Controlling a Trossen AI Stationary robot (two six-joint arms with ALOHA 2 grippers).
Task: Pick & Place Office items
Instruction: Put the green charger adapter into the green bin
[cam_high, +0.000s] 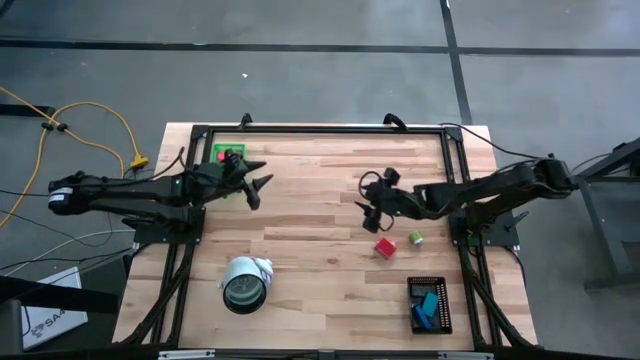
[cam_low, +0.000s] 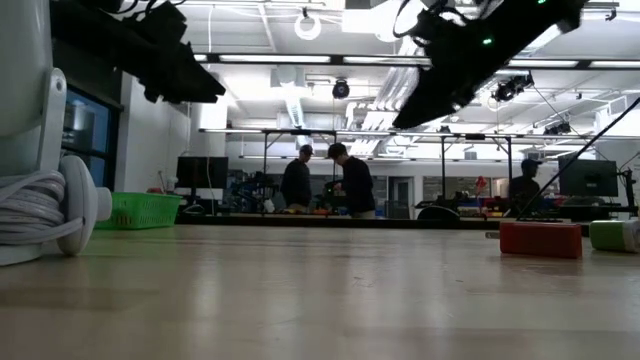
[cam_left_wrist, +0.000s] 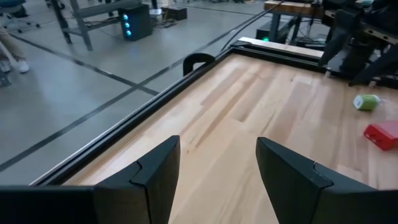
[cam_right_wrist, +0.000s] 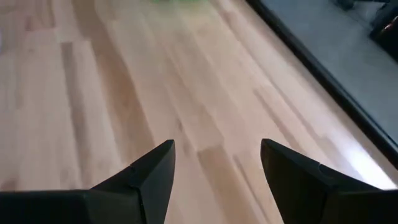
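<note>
A red block (cam_high: 385, 247) and a small green cylinder (cam_high: 415, 239) lie flat on the wooden table, right of centre; the left wrist view shows them as well, the red block (cam_left_wrist: 384, 134) and the green cylinder (cam_left_wrist: 367, 101). My right gripper (cam_high: 366, 198) hangs open above the table, just far-left of the two pieces, over bare wood (cam_right_wrist: 217, 162). My left gripper (cam_high: 256, 182) is open too, raised near the green tray (cam_high: 228, 153), with nothing between its fingers (cam_left_wrist: 217, 162). A red piece (cam_high: 226, 157) lies in that tray.
A white device with a coiled cord stands at the near left. A black tray (cam_high: 430, 305) at the near right holds blue and teal bits. A black frame (cam_high: 320, 128) runs along the table's edges. People stand in the room far behind the table (cam_low: 325, 180).
</note>
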